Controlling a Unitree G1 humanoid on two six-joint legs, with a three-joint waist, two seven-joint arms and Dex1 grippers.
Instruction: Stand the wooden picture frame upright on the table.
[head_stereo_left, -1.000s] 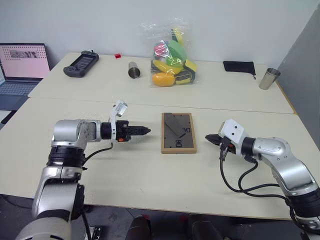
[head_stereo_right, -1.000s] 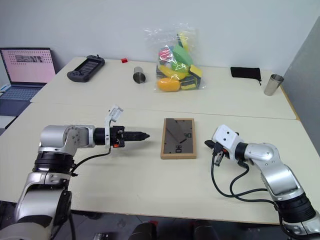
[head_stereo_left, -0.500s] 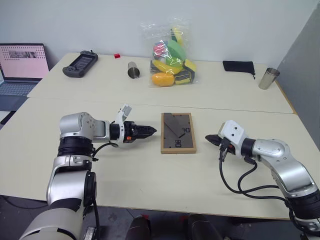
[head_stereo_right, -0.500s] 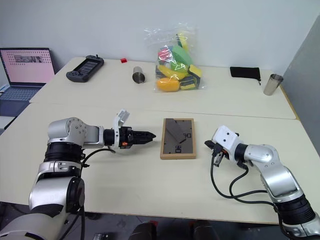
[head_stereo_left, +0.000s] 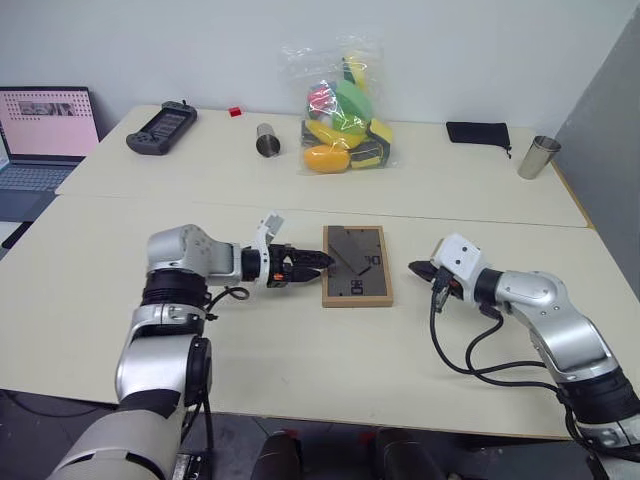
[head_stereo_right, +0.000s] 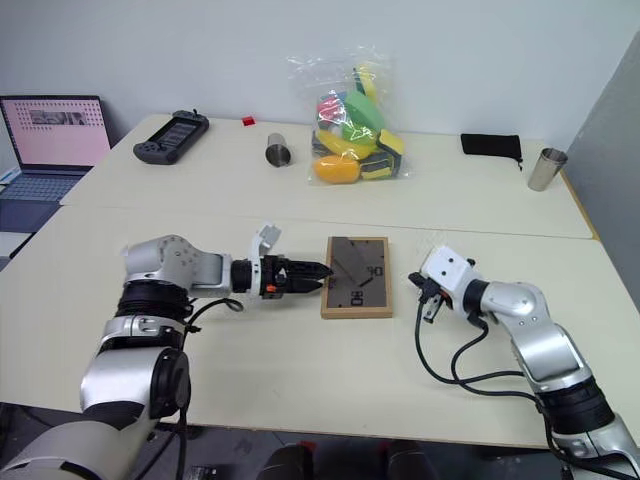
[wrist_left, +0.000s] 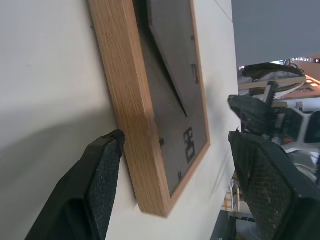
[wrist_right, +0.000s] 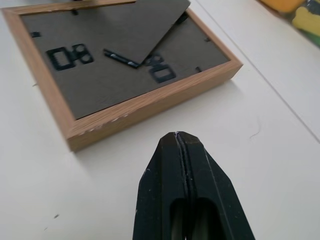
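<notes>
Left eye view: the table (head_stereo_left: 300, 350), two pale cream tops joined along a seam, carries everything. Well beyond both claws, on the far section, sits a clear bag of coloured toys (head_stereo_left: 345, 120), with a metal cup (head_stereo_left: 268, 140) and a black handheld controller (head_stereo_left: 162, 126) further to the left, and a second metal cup (head_stereo_left: 538, 157) and a black pouch (head_stereo_left: 478, 133) off to the right. A laptop (head_stereo_left: 45, 135) stands at the far left edge.

The wooden picture frame (head_stereo_left: 356, 265) lies flat between the two claws, face down, dark back panel and folding stand uppermost. It is not yet upright.

The left gripper (head_stereo_left: 312, 264) points at the frame's near long edge from the left side. In the left wrist view its fingers are spread, one finger (wrist_left: 102, 185) low at table level just beside the wooden rim, the other above the back panel. Judgement: the jaws are released and set to straddle the rim so that the frame can be pinched and tipped up; nothing is held yet.

The right gripper (head_stereo_left: 419, 271) sits near the frame's opposite edge, apart from it. In the right wrist view its fingertips (wrist_right: 179, 150) are pressed together, clenched on nothing. Judgement: it is placed as a stop or brace against sliding while the left side lifts.
</notes>
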